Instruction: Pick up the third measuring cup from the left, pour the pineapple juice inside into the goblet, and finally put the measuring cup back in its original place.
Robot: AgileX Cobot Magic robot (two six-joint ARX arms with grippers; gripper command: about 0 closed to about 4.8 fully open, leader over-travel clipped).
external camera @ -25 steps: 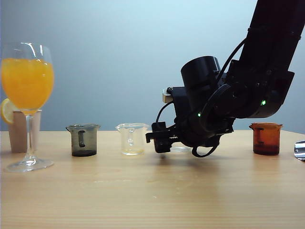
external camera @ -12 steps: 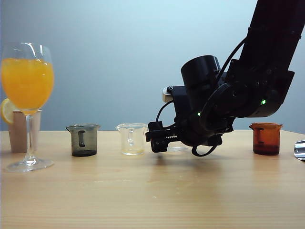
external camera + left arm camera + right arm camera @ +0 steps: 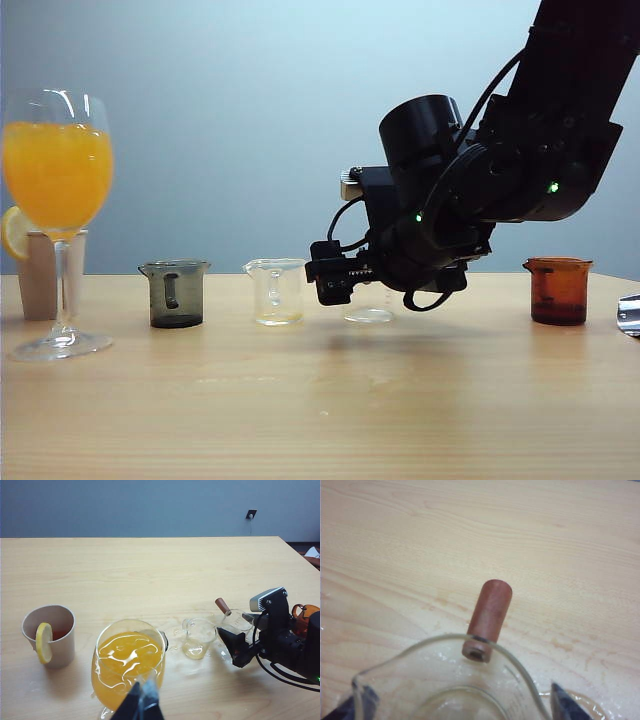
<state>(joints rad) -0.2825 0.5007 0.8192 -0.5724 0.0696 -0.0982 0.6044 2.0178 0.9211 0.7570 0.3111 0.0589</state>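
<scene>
The third measuring cup (image 3: 369,313), small and clear, stands on the pale wood table just behind my right gripper (image 3: 330,283). In the right wrist view its flared rim (image 3: 445,642) and brown stub handle (image 3: 487,620) lie between the spread fingers of that gripper (image 3: 462,702), which is open and a little above the table. No pineapple juice can be made out in the cup. The goblet (image 3: 58,170), tall and stemmed, stands at far left filled with orange drink. My left gripper (image 3: 142,706) hangs over the goblet (image 3: 129,662) with its fingers together.
A smoky grey cup (image 3: 176,295) and a clear cup with a handle (image 3: 277,292) stand left of the third cup. An amber cup (image 3: 558,291) is at the right. A paper cup with a lemon slice (image 3: 38,275) stands behind the goblet. Wet patches surround the cups (image 3: 175,630).
My right gripper has opened wider and lifted slightly off the table, leaving the third measuring cup standing. The left arm has not moved.
</scene>
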